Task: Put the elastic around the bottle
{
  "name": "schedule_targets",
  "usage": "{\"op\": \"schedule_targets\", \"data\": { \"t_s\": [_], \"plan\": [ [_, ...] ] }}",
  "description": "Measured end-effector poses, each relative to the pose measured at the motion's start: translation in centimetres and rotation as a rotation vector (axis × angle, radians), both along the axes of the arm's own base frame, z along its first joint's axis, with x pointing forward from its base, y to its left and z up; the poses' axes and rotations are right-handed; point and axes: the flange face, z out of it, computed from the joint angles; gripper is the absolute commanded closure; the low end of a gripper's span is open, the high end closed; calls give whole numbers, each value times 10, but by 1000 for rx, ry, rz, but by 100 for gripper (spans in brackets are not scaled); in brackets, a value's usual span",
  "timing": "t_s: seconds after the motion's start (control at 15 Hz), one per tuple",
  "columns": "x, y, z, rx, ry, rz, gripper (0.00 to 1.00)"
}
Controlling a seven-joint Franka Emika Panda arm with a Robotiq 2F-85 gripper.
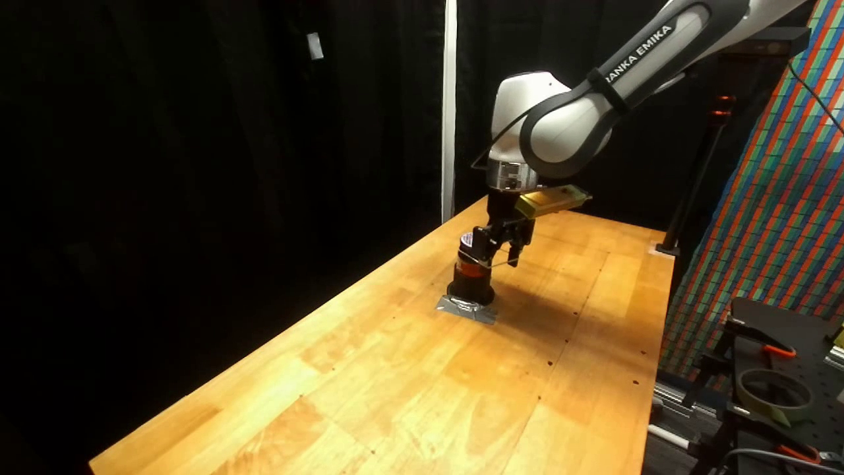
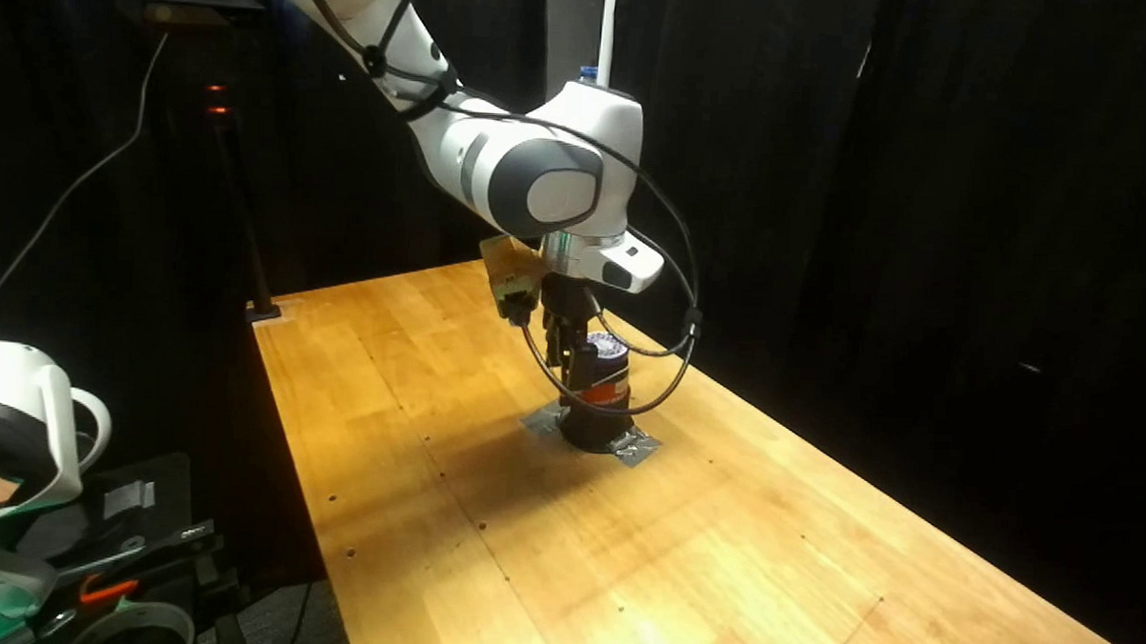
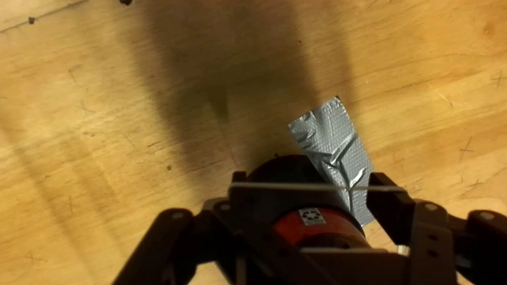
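Observation:
The bottle (image 1: 470, 270) is dark and squat with an orange-red band, and stands upright on the table; it shows in an exterior view (image 2: 609, 392) and in the wrist view (image 3: 317, 225). The elastic is a thin pale loop (image 3: 301, 186) stretched over both fingertips. In both exterior views a strand crosses the bottle's side; the whole loop is not visible. My gripper (image 1: 501, 254) points down with its fingers apart, close beside the bottle. In the wrist view the gripper (image 3: 311, 190) shows one finger partly covering the bottle and the other apart from it.
Silver tape (image 3: 336, 150) lies against the bottle's base on the wooden table (image 1: 395, 396). A black cable (image 2: 692, 326) loops from the arm past the bottle. A dark side table (image 1: 784, 323) with a tape roll (image 1: 745, 392) stands beyond the table's edge.

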Motion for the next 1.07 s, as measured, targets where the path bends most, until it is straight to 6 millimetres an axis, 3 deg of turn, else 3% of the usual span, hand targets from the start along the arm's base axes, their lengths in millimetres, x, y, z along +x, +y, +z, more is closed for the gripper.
{"op": "schedule_targets", "data": {
  "t_s": [0.33,0.4,0.6,0.67,1.07],
  "plan": [
    [-39,-1,7,7,-230,3,89],
    [-49,-1,9,7,-281,5,91],
    [-79,-4,17,11,-449,3,98],
    [-87,-6,20,15,-506,0,93],
    [-120,-25,27,0,-833,-69,89]
  ]
}}
